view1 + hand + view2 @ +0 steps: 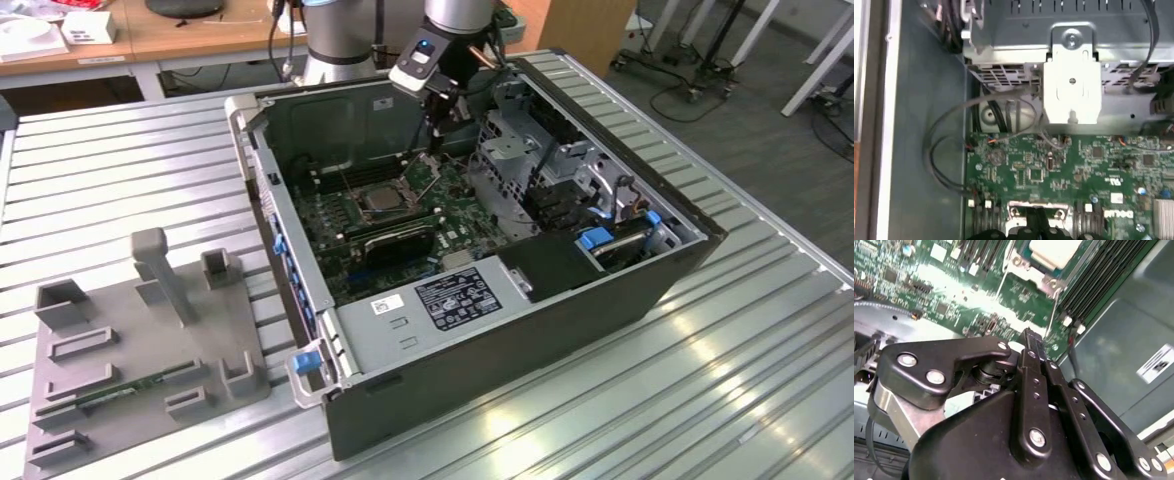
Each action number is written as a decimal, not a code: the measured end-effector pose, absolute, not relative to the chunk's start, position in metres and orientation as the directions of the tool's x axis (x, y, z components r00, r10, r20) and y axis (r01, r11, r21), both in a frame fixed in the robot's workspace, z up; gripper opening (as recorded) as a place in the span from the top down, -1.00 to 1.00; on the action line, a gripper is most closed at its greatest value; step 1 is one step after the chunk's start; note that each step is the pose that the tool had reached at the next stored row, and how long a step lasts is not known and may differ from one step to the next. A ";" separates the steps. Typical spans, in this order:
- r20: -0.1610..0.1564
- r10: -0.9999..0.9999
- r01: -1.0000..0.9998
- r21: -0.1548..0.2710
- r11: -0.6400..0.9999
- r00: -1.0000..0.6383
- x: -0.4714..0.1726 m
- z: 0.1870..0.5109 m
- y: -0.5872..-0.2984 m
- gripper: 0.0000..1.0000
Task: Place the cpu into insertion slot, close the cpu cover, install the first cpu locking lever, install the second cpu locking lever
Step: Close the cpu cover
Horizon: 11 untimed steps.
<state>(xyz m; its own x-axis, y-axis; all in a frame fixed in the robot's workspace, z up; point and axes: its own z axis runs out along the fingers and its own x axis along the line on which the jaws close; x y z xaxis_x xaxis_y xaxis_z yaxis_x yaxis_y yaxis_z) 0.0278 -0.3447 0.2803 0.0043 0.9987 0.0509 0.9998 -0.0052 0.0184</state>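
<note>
The cpu (386,199) (1055,251) lies flat in the insertion slot (362,211) on the green board inside the opened computer case. The cpu cover (1019,264) (1016,210) stands open beside the chip as a silver frame. A thin metal locking lever (1052,315) slants up from the socket's corner. My gripper (430,155) (1029,334) (1037,216) hangs just behind the socket, its black fingers pressed together, the tip right beside the open cover. I see nothing held between the fingers.
A metal drive cage (534,150) rises on the exterior view's right of the socket. Long black memory slots (395,243) and a labelled power supply (454,295) lie nearer. Loose cables (949,150) loop along the case wall. A grey fixture tray (134,350) rests on the table.
</note>
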 end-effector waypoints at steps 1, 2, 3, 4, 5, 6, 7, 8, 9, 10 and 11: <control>0.051 0.999 1.000 0.018 -0.005 0.004 0.031 0.280 -0.345 0.79; 0.051 0.999 1.000 0.018 -0.005 0.004 0.033 0.280 -0.345 0.79; 0.051 0.999 1.000 0.018 -0.005 0.004 0.036 0.280 -0.345 0.79; 0.051 0.999 1.000 0.018 -0.005 0.004 0.039 0.280 -0.345 0.79; 0.051 0.999 1.000 0.018 -0.005 0.004 0.040 0.280 -0.345 0.79; 0.051 0.999 1.000 0.018 -0.005 0.004 0.040 0.280 -0.345 0.79; 0.051 0.999 1.000 0.018 -0.005 0.004 0.040 0.280 -0.345 0.79; 0.051 0.999 1.000 0.018 -0.005 0.004 0.040 0.280 -0.345 0.79; 0.051 0.999 1.000 0.018 -0.005 0.004 0.040 0.280 -0.345 0.79; 0.051 0.999 1.000 0.018 -0.005 0.004 0.041 0.280 -0.345 0.79; 0.051 0.999 1.000 0.018 -0.005 0.004 0.041 0.280 -0.345 0.79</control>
<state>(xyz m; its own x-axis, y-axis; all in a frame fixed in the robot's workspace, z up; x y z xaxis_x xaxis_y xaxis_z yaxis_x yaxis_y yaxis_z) 0.0406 -0.3447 0.2803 0.0043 0.9987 0.0508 0.9998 -0.0052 0.0183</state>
